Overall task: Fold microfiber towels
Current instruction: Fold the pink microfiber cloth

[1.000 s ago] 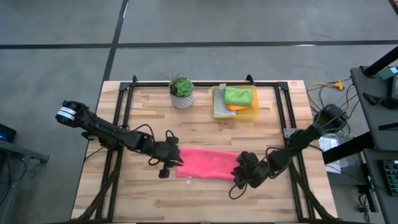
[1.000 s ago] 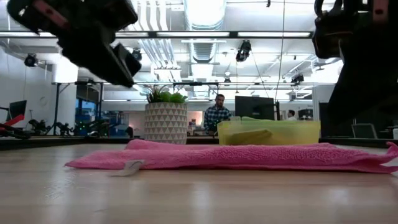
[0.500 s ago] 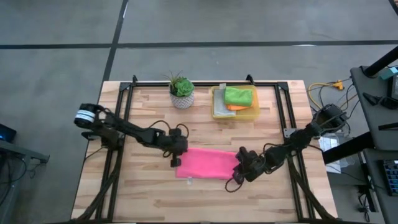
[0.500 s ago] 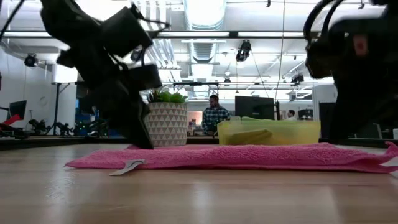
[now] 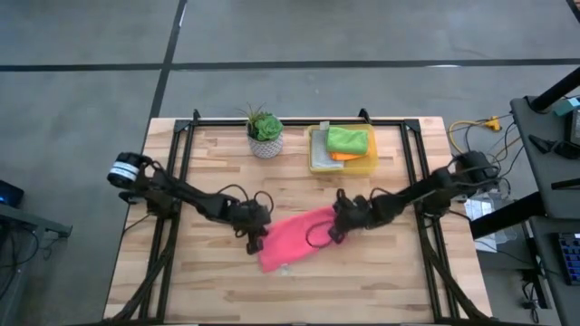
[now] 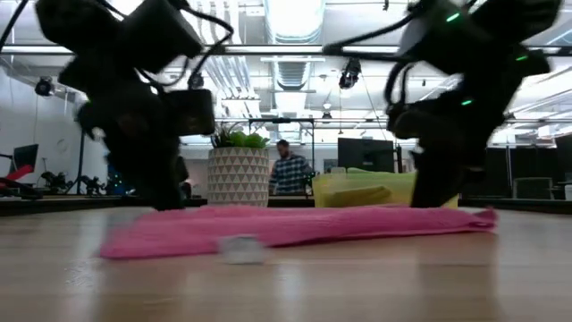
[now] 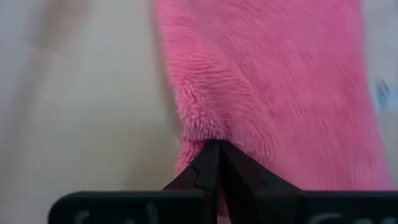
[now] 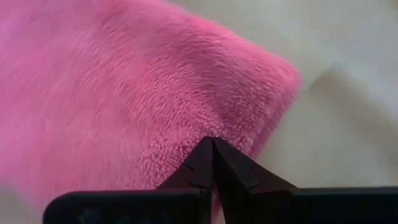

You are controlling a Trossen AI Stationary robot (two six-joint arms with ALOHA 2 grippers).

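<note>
A grey concrete floor, crossed by dark seams, is seen around the light butcher-block table, which is framed by black rails. At the table's right, a dark workbench with cables is placed. Across the table, an open workshop is shown: white ceiling ducts, bright strip lights and hanging lamps. A person in a plaid shirt is seen standing by a dark monitor behind the table.
</note>
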